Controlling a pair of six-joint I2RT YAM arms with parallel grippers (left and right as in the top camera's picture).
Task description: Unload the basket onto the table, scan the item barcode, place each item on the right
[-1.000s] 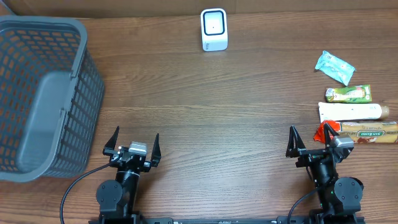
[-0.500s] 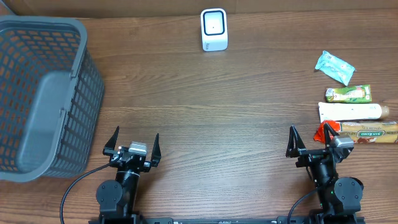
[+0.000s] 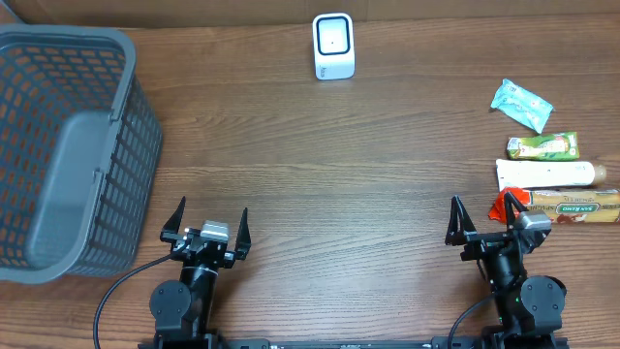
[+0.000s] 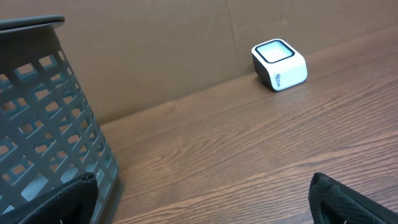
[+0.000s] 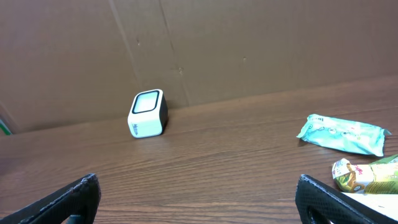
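The white barcode scanner (image 3: 333, 46) stands at the table's far edge, and shows in the left wrist view (image 4: 280, 64) and the right wrist view (image 5: 148, 114). Several items lie at the right: a teal packet (image 3: 522, 105) (image 5: 341, 135), a green packet (image 3: 543, 146) (image 5: 367, 173), a white tube (image 3: 545, 174) and a tan packet with a red end (image 3: 506, 206). My left gripper (image 3: 210, 215) (image 4: 202, 186) rests open and empty at the near left. At the near right, just left of the red end, my right gripper (image 3: 484, 218) (image 5: 198, 186) stands open and empty.
A large grey mesh basket (image 3: 68, 155) (image 4: 43, 124) fills the left side, close to my left gripper. A brown cardboard wall (image 5: 249, 43) runs behind the scanner along the table's far edge.
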